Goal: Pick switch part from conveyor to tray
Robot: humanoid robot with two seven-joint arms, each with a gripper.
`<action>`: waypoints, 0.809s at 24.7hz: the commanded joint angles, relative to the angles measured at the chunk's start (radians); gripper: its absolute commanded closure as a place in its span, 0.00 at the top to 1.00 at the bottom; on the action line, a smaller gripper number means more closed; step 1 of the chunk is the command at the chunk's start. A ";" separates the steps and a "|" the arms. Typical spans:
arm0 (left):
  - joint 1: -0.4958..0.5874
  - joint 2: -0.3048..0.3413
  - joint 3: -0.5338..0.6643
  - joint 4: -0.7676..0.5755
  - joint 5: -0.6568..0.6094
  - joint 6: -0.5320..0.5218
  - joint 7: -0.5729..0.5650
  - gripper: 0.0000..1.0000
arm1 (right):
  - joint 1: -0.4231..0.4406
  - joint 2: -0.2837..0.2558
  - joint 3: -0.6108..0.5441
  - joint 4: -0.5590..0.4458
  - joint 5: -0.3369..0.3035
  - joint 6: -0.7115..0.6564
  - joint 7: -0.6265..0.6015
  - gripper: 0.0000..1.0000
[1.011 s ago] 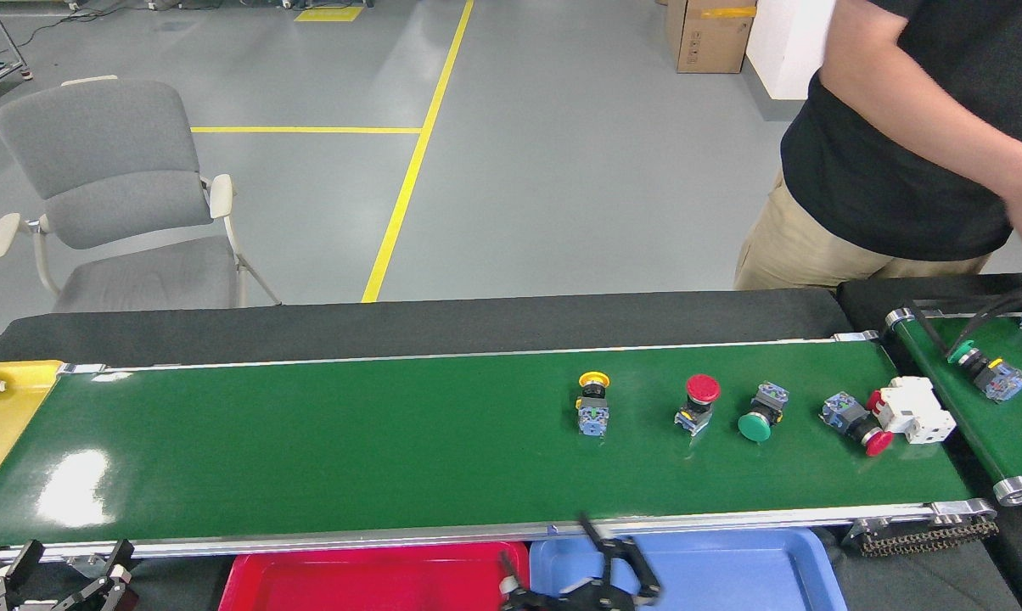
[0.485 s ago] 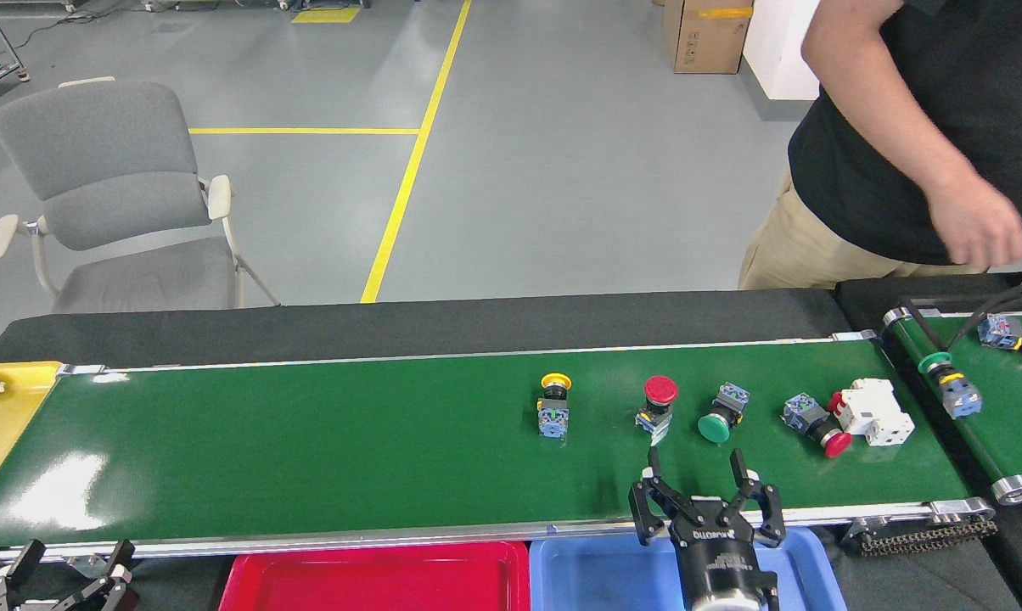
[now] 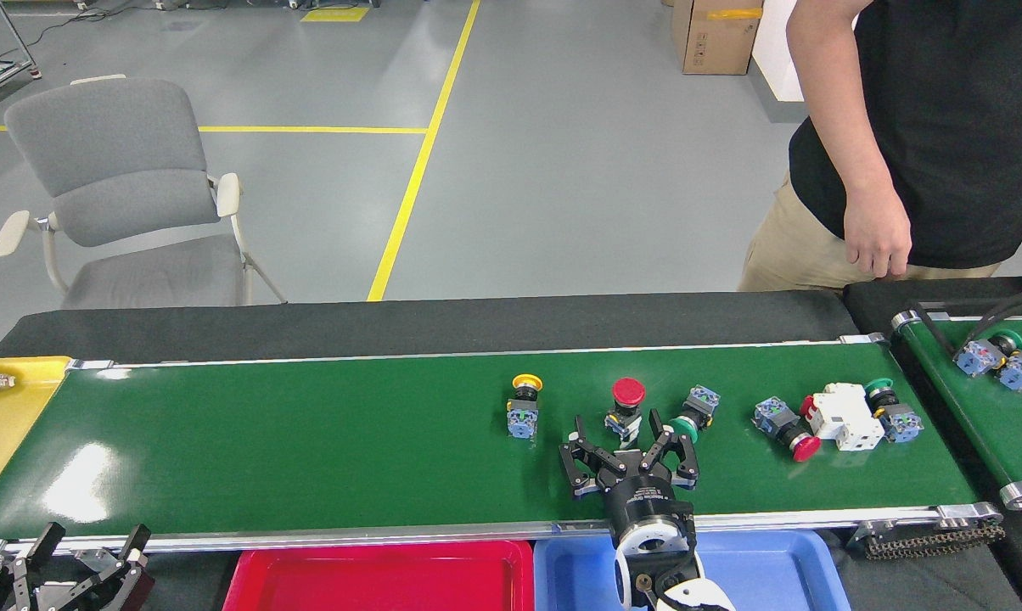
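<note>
You are seeing the red-capped switch part [image 3: 626, 406] standing on the green conveyor [image 3: 307, 450]; the red tray [image 3: 375, 581] is lying below it.

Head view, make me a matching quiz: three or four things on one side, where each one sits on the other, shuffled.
Things:
1. yellow-capped switch
2. red tray
3. right claw
4. chair

Places:
A. on the floor beyond the conveyor
B. open, around the red-capped switch
C. leftmost part on the belt
D. below the belt's near rail, left of the blue tray

Pairs: 1-C, 2-D, 3-B, 4-A
</note>
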 commanded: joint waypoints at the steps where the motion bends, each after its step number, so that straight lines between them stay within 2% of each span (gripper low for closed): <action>1: -0.011 0.015 0.001 -0.004 -0.001 -0.002 0.002 1.00 | -0.037 0.008 0.001 0.025 -0.001 -0.001 0.001 0.81; 6: -0.027 0.018 -0.046 -0.004 -0.003 -0.001 0.000 1.00 | -0.076 0.008 0.019 0.085 -0.005 -0.004 0.001 0.25; 8: -0.029 0.020 -0.049 -0.004 -0.003 -0.001 0.000 1.00 | -0.076 0.007 0.022 0.085 -0.007 -0.012 0.001 0.13; 12: -0.027 0.020 -0.049 -0.006 -0.001 -0.001 0.000 1.00 | -0.073 0.005 0.057 0.076 -0.008 -0.013 0.000 0.03; 14: -0.024 0.020 -0.049 -0.006 -0.001 -0.001 0.000 1.00 | -0.073 0.005 0.077 0.062 -0.007 -0.013 -0.002 0.02; 17: -0.020 0.021 -0.049 -0.012 0.000 -0.001 0.000 1.00 | -0.038 0.002 0.155 -0.041 -0.005 -0.015 -0.007 0.02; 20: -0.020 0.021 -0.049 -0.015 0.000 -0.002 0.000 1.00 | 0.042 -0.010 0.312 -0.181 -0.002 -0.016 -0.003 0.04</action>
